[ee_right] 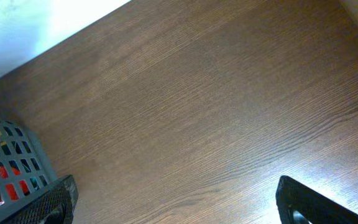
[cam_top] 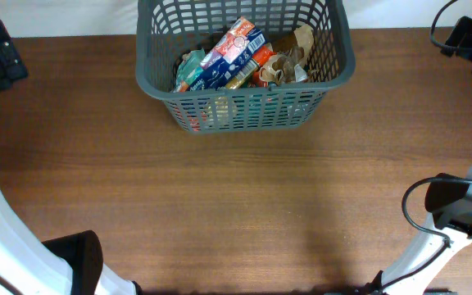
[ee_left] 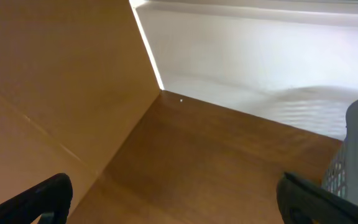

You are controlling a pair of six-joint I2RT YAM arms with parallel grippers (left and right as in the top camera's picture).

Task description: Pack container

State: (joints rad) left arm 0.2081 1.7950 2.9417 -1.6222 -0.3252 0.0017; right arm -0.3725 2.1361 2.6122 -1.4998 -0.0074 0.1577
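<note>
the container (cam_top: pixel 244 111) is seen at the far middle of the desk (cam_top: pixel 236 205), with assorted packages (cam_top: pixel 224 53) piled inside. the left end effector (ee_left: pixel 179 205) and the right end effector (ee_right: pixel 182 205) are each spread wide, with nothing gripped.

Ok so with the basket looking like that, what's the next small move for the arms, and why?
Likely no more picking; I'd rest both arms where they are. The container holds several packages, no loose package shows on the table in any view, and the left end effector and right end effector are both open with nothing between their fingers.
</note>
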